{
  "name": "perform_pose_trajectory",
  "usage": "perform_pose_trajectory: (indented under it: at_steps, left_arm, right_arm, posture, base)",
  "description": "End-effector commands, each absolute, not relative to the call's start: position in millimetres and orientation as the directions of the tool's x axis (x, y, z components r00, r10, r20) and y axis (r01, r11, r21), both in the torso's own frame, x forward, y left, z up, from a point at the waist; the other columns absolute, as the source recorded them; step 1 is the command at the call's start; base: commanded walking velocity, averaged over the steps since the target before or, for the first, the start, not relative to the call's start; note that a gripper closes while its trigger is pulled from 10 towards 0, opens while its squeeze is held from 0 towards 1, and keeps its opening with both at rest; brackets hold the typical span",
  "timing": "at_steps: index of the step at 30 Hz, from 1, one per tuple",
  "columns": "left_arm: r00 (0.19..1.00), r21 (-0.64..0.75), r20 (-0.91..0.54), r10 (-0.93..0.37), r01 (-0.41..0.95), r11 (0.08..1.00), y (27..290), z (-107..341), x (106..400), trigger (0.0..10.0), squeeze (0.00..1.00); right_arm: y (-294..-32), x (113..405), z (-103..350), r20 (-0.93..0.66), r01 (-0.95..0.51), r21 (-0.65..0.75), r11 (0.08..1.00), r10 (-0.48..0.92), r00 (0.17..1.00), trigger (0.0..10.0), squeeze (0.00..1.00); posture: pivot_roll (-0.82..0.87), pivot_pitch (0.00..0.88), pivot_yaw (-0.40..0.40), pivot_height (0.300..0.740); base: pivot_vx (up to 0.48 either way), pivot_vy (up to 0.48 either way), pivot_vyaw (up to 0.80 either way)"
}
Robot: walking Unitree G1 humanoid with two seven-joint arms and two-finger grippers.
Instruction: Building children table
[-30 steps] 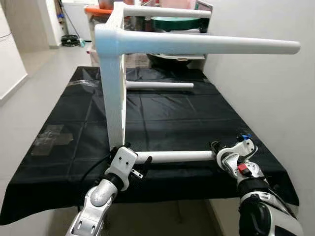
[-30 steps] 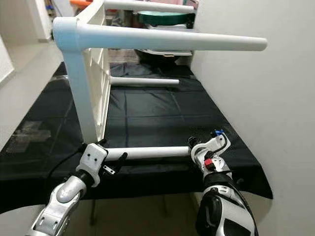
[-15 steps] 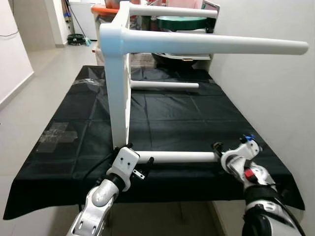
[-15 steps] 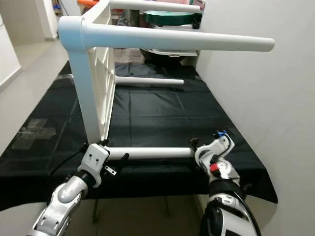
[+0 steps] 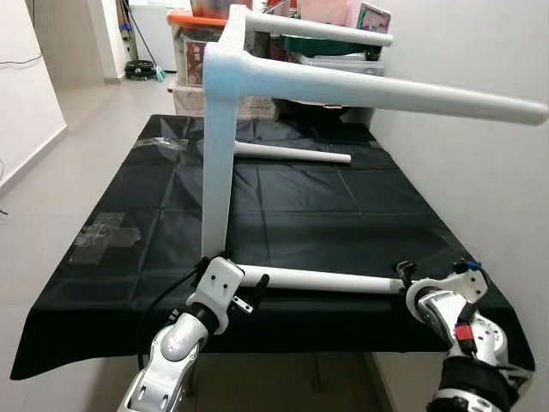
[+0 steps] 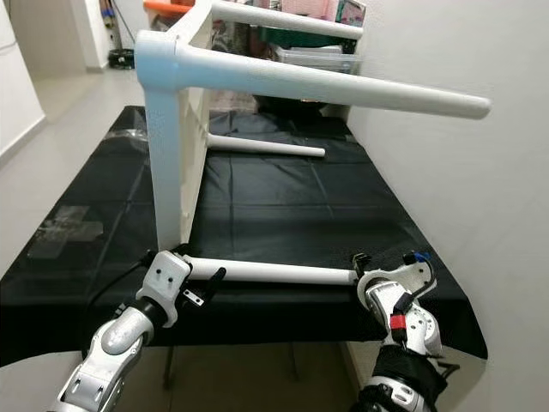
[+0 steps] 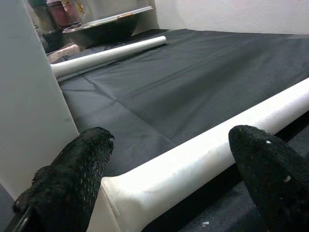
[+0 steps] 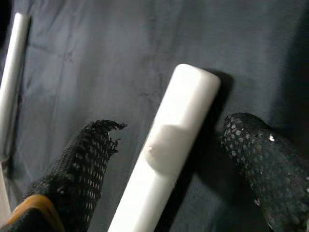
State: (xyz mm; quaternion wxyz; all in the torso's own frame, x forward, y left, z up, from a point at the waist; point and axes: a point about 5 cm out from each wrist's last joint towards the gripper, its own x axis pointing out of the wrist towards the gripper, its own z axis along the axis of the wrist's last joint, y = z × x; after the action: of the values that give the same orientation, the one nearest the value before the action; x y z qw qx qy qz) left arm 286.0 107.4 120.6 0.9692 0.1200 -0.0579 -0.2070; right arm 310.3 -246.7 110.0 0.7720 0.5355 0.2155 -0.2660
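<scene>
The left gripper (image 5: 230,290) is sitting at the near left edge of the black-covered table (image 5: 343,215), its two black fingers (image 7: 72,179) spread wide on either side of the near leg (image 5: 317,280) of the white children's table (image 5: 216,154), close to where that leg joins the tabletop. In the left wrist view neither pad is pressing the leg; a gap is showing on each side. The right gripper (image 6: 371,279) is sitting at the leg's free end near the near right corner, fingers (image 8: 77,169) likewise apart and straddling the rounded tip without clamping it.

The children's table is lying on its side, tabletop standing on edge along the left part of the black cloth (image 6: 283,206), its face turned left. All its legs are pointing right, long axes running left to right. The near leg is lying low just over the cloth; a second low leg (image 5: 292,154) is resting farther back. The upper near leg (image 6: 343,86) is jutting out overhead toward the white wall (image 5: 480,172), with another upper leg (image 5: 317,27) behind it.

The head views are showing storage bins (image 5: 193,43) and floor (image 5: 51,163) beyond the far end. The right wrist view is giving the leg's blunt end (image 8: 193,84) against the dark cloth; the left wrist view is giving the leg's flared base (image 7: 125,198) and the far low leg (image 7: 106,55).
</scene>
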Motion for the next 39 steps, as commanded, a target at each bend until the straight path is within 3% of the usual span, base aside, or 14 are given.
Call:
perform_pose_trajectory:
  at_steps: [1, 9, 11, 12, 13, 14, 15, 16, 19, 25, 27, 32, 36, 39]
  left_arm:
    - [0.911, 0.266, 0.057, -0.409, 0.381, 0.885, 110, 120, 286, 10.0, 0.00]
    - [0.910, 0.264, 0.057, -0.410, 0.383, 0.885, 109, 120, 287, 10.0, 0.00]
    - [0.909, 0.262, 0.057, -0.413, 0.386, 0.885, 107, 120, 287, 10.0, 0.00]
    - [0.908, 0.261, 0.057, -0.414, 0.387, 0.884, 107, 120, 287, 10.0, 0.00]
    - [0.908, 0.261, 0.057, -0.414, 0.387, 0.884, 107, 120, 287, 10.0, 0.00]
    - [0.906, 0.261, 0.058, -0.419, 0.392, 0.883, 106, 120, 287, 10.0, 0.00]
    - [0.906, 0.261, 0.058, -0.419, 0.392, 0.883, 106, 120, 287, 10.0, 0.00]
    - [0.904, 0.261, 0.058, -0.424, 0.396, 0.880, 106, 120, 287, 10.0, 0.00]
    - [0.895, 0.258, 0.068, -0.441, 0.411, 0.874, 103, 122, 287, 10.0, 0.00]
    - [0.883, 0.253, 0.082, -0.463, 0.431, 0.866, 101, 125, 285, 10.0, 0.00]
    - [0.879, 0.254, 0.082, -0.470, 0.438, 0.862, 101, 125, 283, 10.0, 0.00]
    - [0.878, 0.255, 0.081, -0.471, 0.439, 0.862, 101, 125, 283, 10.0, 0.00]
    - [0.875, 0.258, 0.082, -0.477, 0.443, 0.858, 100, 125, 283, 10.0, 0.00]
    - [0.874, 0.260, 0.083, -0.479, 0.445, 0.857, 99, 125, 283, 10.0, 0.00]
  right_arm:
    - [-245, 296, 88, -0.713, 0.727, 0.646, 0.231, -0.158, 0.683, 10.0, 1.00]
    - [-247, 276, 112, -0.719, 0.749, 0.617, 0.241, -0.214, 0.661, 10.0, 1.00]
    - [-263, 282, 142, -0.568, 0.666, 0.524, 0.531, -0.365, 0.738, 10.0, 0.95]
    - [-267, 285, 156, -0.475, 0.612, 0.431, 0.663, -0.410, 0.779, 10.0, 0.80]
    - [-267, 285, 156, -0.475, 0.612, 0.431, 0.663, -0.410, 0.779, 10.0, 0.80]
    - [-268, 289, 171, -0.363, 0.553, 0.309, 0.774, -0.442, 0.821, 10.0, 0.46]
    - [-268, 289, 171, -0.363, 0.553, 0.309, 0.774, -0.442, 0.821, 10.0, 0.46]
    - [-265, 292, 182, -0.274, 0.501, 0.215, 0.838, -0.441, 0.855, 10.0, 0.22]
    - [-254, 299, 203, -0.082, 0.430, 0.030, 0.902, -0.427, 0.901, 10.0, 0.00]
    - [-247, 301, 216, 0.099, 0.424, -0.163, 0.891, -0.413, 0.905, 10.0, 0.00]
    - [-251, 290, 236, 0.401, 0.541, -0.470, 0.697, -0.378, 0.835, 10.0, 0.00]
    - [-251, 284, 243, 0.508, 0.595, -0.545, 0.591, -0.331, 0.795, 10.0, 0.00]
    - [-265, 274, 272, 0.699, 0.746, -0.561, 0.359, -0.278, 0.659, 10.0, 0.00]
    - [-267, 274, 276, 0.721, 0.763, -0.551, 0.338, -0.268, 0.639, 10.0, 0.00]
  posture:
    - [0.10, 0.000, -0.109, 0.740]
    - [0.08, 0.000, -0.106, 0.740]
    - [0.08, 0.000, -0.105, 0.740]
    - [0.08, 0.000, -0.105, 0.740]
    - [0.08, 0.000, -0.105, 0.740]
    - [0.08, 0.000, -0.097, 0.740]
    - [0.08, 0.000, -0.097, 0.740]
    - [0.08, 0.000, -0.100, 0.740]
    - [0.09, 0.000, -0.103, 0.740]
    - [0.09, 0.000, -0.107, 0.740]
    - [0.09, 0.000, -0.104, 0.740]
    - [0.09, 0.000, -0.104, 0.740]
    - [0.09, 0.000, -0.105, 0.740]
    - [0.10, 0.000, -0.105, 0.740]
  base:
    - [0.000, 0.000, 0.00]
    - [0.000, 0.000, 0.00]
    - [0.000, 0.000, 0.00]
    - [0.000, 0.000, 0.00]
    - [0.000, 0.000, 0.00]
    - [0.000, 0.000, 0.00]
    - [0.000, 0.000, 0.00]
    - [0.000, 0.000, 0.00]
    - [0.000, 0.000, 0.00]
    - [0.000, 0.000, 0.00]
    - [0.000, 0.000, 0.00]
    - [0.000, 0.000, 0.00]
    - [0.000, 0.000, 0.00]
    - [0.000, 0.000, 0.00]
